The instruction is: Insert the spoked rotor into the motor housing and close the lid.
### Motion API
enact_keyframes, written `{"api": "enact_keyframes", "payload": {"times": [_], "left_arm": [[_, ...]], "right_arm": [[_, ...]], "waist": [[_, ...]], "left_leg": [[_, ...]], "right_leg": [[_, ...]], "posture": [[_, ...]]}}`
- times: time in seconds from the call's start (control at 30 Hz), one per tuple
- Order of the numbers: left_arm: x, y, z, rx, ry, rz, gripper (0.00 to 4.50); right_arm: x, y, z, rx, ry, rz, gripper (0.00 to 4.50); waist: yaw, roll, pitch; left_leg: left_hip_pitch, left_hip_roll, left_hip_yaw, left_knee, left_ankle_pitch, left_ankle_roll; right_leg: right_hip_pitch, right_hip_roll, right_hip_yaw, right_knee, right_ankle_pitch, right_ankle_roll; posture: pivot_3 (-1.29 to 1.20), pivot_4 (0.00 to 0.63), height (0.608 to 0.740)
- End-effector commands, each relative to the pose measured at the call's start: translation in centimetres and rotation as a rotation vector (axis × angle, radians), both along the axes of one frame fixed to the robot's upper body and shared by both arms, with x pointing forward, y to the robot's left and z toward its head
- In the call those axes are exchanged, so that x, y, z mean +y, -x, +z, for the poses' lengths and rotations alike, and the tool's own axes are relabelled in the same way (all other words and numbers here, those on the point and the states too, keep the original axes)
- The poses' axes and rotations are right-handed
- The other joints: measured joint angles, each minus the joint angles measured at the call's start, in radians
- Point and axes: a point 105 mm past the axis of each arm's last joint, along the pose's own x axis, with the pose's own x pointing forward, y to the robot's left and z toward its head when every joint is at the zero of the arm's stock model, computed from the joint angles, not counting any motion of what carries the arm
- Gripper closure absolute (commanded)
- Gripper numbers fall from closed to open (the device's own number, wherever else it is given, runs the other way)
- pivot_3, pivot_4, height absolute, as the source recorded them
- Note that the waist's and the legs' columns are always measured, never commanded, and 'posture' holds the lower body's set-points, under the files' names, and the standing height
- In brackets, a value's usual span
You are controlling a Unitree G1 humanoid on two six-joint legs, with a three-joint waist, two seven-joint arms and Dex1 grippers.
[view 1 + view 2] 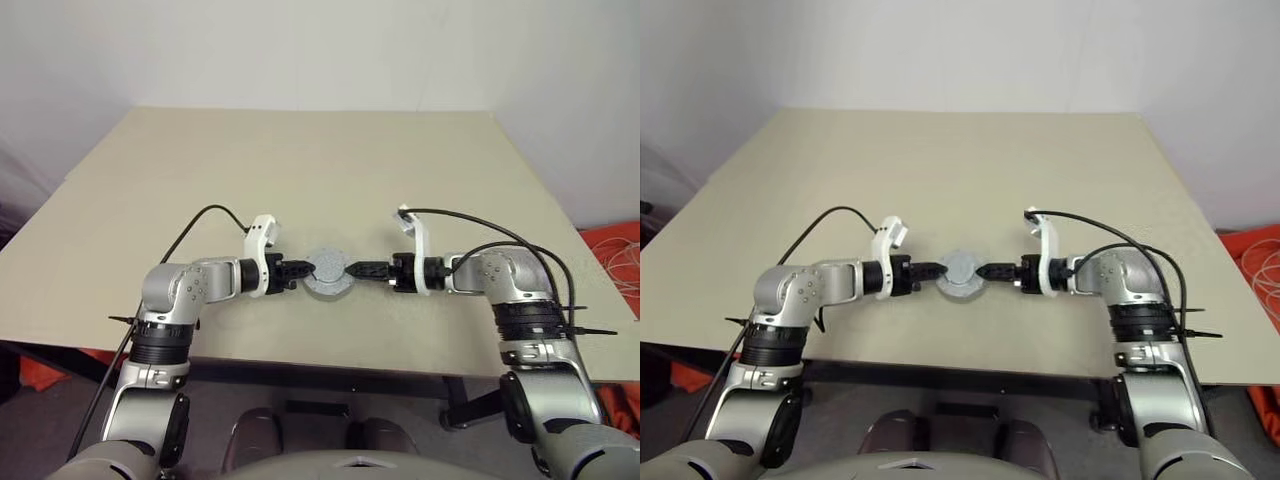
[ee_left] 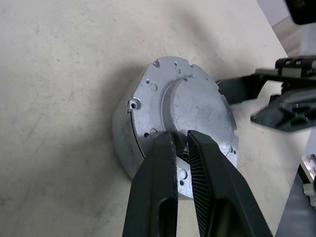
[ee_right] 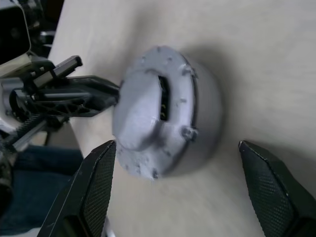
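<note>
The motor housing (image 1: pixel 328 275) is a round silver-grey puck lying on the table between my two grippers. The lid (image 2: pixel 192 108) covers its top, a metal disc with a raised centre, small holes and a slot. The spoked rotor is hidden. My left gripper (image 2: pixel 181 136) is shut, its fingertips pressed together against the lid beside the raised centre. My right gripper (image 3: pixel 176 143) faces it from the other side and is open wide. Its two fingers (image 3: pixel 94 187) stand on either side of the housing (image 3: pixel 207 113) without touching it.
The beige table (image 1: pixel 300 160) stretches far beyond the housing to a pale wall. Its front edge lies just under my forearms. Black cables loop from both wrists. Orange material (image 1: pixel 615 250) lies on the floor past the table's right edge.
</note>
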Motion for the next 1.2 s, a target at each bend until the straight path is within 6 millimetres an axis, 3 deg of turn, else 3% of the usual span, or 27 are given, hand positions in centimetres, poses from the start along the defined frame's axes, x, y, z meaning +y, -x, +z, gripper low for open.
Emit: {"api": "enact_keyframes", "payload": {"times": [0.03, 0.3, 0.57, 0.83, 0.93, 1.1, 1.2], "left_arm": [[0.3, -0.1, 0.6, -0.03, -0.013, 0.006, 3.99], [0.7, -0.2, 0.5, -0.035, -0.024, 0.023, 3.99], [1.0, -0.3, 0.5, -0.038, -0.027, 0.034, 3.99], [1.1, -0.5, 0.5, -0.042, -0.03, 0.04, 3.99], [1.2, -0.5, 0.5, -0.044, -0.032, 0.044, 3.99], [1.3, -0.6, 0.5, -0.047, -0.036, 0.046, 3.99], [1.3, -0.6, 0.6, -0.049, -0.036, 0.045, 3.99]], "right_arm": [[1.5, -0.2, 0.5, 0.036, -0.054, 0.0, 0.04], [3.0, -0.7, 1.8, 0.062, -0.143, -0.014, 0.04], [4.5, 0.5, 4.0, 0.109, -0.268, 0.049, 0.04], [3.9, 0.0, 2.1, 0.097, -0.164, -0.007, 0.04], [3.6, -0.3, 1.2, 0.093, -0.121, -0.037, 0.64], [3.6, -0.5, 1.1, 0.084, -0.118, -0.04, 2.22], [3.5, -0.6, 1.1, 0.074, -0.118, -0.041, 2.37]], "waist": [[0.001, 0.0, 0.0], [-0.003, 0.0, 0.0], [0.002, 0.0, 0.0], [0.002, 0.0, 0.0], [0.003, 0.0, 0.0], [0.004, 0.001, 0.0], [0.006, 0.001, 0.0]], "left_leg": [[0.0, 0.0, 0.0, 0.0, 0.0, 0.0], [0.001, 0.0, 0.0, -0.001, 0.001, -0.002], [-0.001, 0.0, 0.0, -0.004, 0.002, -0.004], [-0.001, 0.0, 0.0, -0.005, 0.003, -0.005], [-0.001, 0.0, 0.0, -0.005, 0.003, -0.006], [-0.002, -0.001, 0.0, -0.005, 0.003, -0.006], [-0.001, -0.001, 0.0, -0.005, 0.003, -0.006]], "right_leg": [[0.0, 0.0, 0.0, 0.0, 0.0, 0.0], [0.0, 0.0, 0.0, 0.001, 0.0, 0.0], [-0.004, 0.0, 0.0, 0.001, 0.001, -0.001], [-0.004, 0.0, 0.0, 0.001, 0.001, -0.001], [-0.005, 0.0, 0.0, 0.001, 0.001, -0.001], [-0.005, 0.0, 0.0, 0.001, 0.001, -0.001], [-0.003, 0.0, 0.0, 0.001, 0.001, -0.001]], "posture": [[0.0, 0.0, 0.74], [0.0, 0.0, 0.74], [0.0, 0.0, 0.74], [0.0, 0.0, 0.74], [0.0, 0.0, 0.74], [0.0, 0.0, 0.74], [0.0, 0.0, 0.74]]}}
